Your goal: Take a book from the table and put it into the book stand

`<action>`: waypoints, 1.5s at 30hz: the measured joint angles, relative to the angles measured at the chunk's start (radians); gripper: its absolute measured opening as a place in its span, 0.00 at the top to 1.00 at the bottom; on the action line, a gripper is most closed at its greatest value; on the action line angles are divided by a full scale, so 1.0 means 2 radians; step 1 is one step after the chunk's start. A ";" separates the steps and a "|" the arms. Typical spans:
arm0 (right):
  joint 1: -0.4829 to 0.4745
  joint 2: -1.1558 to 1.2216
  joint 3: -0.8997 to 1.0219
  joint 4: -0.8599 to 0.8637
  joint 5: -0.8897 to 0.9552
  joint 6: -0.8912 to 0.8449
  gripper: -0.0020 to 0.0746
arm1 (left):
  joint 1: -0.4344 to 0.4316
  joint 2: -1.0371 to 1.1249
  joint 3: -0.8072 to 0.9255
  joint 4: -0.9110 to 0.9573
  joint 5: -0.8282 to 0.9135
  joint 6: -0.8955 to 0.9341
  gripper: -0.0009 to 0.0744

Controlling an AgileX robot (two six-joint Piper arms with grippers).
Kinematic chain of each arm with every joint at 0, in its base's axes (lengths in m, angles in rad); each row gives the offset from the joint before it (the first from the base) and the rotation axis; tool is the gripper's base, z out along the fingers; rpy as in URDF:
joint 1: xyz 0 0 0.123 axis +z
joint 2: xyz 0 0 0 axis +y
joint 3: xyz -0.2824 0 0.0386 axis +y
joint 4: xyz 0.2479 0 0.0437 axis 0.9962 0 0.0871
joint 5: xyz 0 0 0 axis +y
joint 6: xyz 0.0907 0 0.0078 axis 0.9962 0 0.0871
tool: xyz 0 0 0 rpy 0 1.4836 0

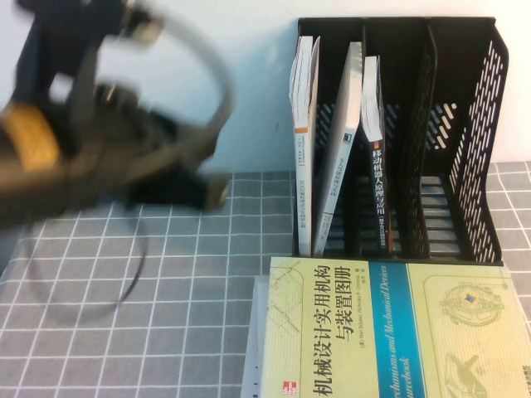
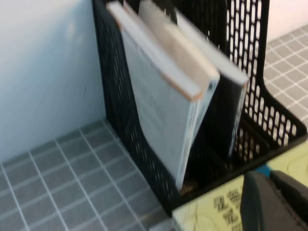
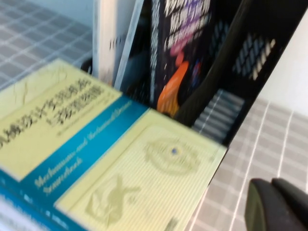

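The dark book [image 1: 375, 149] with its white title on the spine stands upright in a middle slot of the black book stand [image 1: 489, 99]. Its orange and purple cover shows in the right wrist view [image 3: 178, 57], and its dark edge in the left wrist view [image 2: 226, 110]. My left gripper [image 1: 207, 192] is blurred, above the table [image 1: 166, 315] to the left of the stand. In its wrist view the left gripper [image 2: 269, 177] is shut and empty over the yellow-green book. My right gripper [image 3: 271, 183] is shut and empty above the grid cloth, out of the high view.
A large yellow-green and blue book [image 1: 398, 332] lies flat in front of the stand. Two white-grey books [image 1: 305, 124] lean in the stand's left slot. The stand's right slots [image 1: 448, 166] hold nothing. A pale wall stands behind.
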 joint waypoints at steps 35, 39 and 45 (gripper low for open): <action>0.000 -0.004 0.062 0.021 0.011 -0.004 0.98 | 0.001 -0.194 0.198 -0.159 0.051 0.279 0.99; 0.000 -0.004 0.062 0.021 0.018 -0.004 0.98 | 0.001 -0.194 0.198 -0.159 0.051 0.279 0.99; 0.000 -0.004 0.062 0.021 0.022 -0.004 0.98 | 0.001 -0.196 0.198 -0.151 0.027 0.283 0.99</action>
